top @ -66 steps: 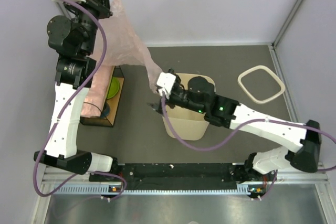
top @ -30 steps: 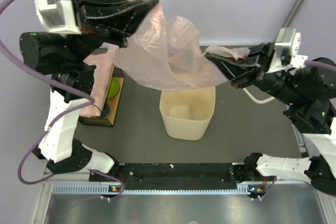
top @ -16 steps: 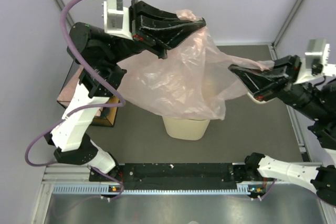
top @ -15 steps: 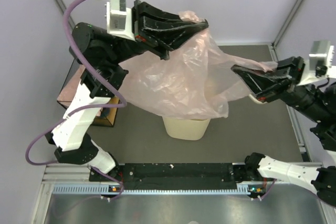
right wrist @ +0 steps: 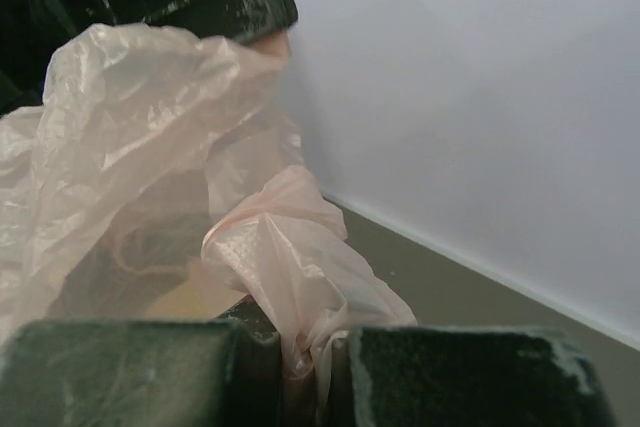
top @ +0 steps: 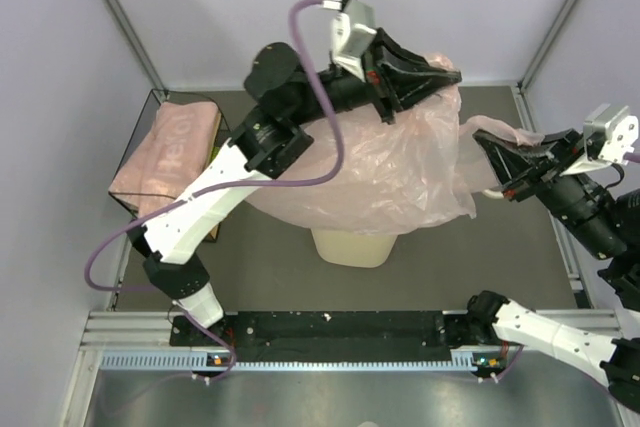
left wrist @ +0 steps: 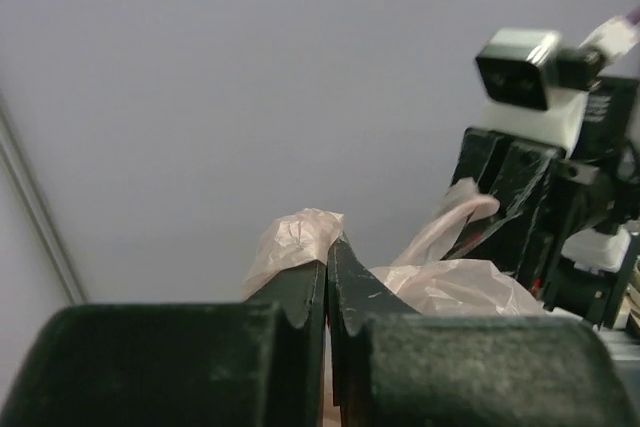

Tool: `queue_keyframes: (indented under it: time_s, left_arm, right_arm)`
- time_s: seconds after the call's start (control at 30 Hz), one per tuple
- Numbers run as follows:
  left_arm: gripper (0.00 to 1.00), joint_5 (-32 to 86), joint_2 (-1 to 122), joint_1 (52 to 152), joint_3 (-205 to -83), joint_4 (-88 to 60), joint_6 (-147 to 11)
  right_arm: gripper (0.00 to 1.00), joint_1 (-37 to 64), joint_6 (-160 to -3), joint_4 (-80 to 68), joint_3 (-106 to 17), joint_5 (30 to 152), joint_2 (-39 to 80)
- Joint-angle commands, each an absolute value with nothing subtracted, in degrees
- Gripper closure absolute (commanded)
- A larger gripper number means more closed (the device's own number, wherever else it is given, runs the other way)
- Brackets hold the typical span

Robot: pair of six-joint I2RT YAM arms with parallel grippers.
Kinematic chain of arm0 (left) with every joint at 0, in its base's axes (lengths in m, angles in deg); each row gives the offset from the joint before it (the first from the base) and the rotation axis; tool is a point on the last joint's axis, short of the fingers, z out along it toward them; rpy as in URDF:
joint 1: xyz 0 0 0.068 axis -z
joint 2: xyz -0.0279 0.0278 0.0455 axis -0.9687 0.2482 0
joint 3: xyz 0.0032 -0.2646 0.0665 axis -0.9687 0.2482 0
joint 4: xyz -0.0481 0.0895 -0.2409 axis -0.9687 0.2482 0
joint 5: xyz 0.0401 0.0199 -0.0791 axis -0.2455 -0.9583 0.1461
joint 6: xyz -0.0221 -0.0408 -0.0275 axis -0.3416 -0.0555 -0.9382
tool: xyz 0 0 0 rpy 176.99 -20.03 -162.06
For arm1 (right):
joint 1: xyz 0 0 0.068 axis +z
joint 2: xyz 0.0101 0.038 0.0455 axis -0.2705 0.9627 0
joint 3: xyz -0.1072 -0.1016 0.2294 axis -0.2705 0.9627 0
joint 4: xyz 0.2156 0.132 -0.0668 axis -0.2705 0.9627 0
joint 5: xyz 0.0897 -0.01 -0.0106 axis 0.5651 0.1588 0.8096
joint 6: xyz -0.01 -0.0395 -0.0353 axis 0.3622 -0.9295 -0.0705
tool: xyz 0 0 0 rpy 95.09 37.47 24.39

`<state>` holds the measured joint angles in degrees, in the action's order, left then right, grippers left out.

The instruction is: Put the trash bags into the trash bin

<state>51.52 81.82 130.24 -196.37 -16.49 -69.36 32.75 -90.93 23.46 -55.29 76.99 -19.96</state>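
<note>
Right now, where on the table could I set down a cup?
Bare mat right of the bin and in front of it. Crowded above the bin: the bag hangs between the left gripper and right gripper.

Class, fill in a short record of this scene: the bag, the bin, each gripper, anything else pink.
Bag: pink, spread between both grippers, hanging over the bin, hiding its top
Bin: cream, upright
Left gripper: shut on the bag's edge
Right gripper: shut on the bag's other edge
Elsewhere: folded pink stack at the far left
</note>
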Motion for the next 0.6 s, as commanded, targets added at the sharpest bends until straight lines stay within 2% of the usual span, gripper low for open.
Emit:
queue_keyframes:
  time_s: [0.0,0.1,0.27,0.53,0.57]
  left_arm:
    - [1.0,45.4,82.2,130.5,-191.8,-18.9,-66.4]
    - [1.0,45.5,83.2,128.5,-193.5,-21.1,-67.8]
    - [1.0,49.7,84.5,128.9,-197.2,-21.7,-69.1]
    - [1.0,47.0,84.5,125.3,-192.7,-18.1,-67.7]
    - [0.96,48.1,83.9,123.8,-192.5,-15.7,-67.0]
  right_arm:
    - [1.0,31.4,-95.4,23.7,-53.2,62.3,-21.6]
    - [1.0,29.9,-96.2,23.1,-53.9,59.5,-22.0]
    - [1.0,29.3,-96.5,23.5,-58.3,66.1,-22.0]
    - [1.0,28.9,-98.2,22.9,-52.9,60.6,-23.6]
    - [1.0,29.0,-97.9,22.7,-52.6,61.7,-23.6]
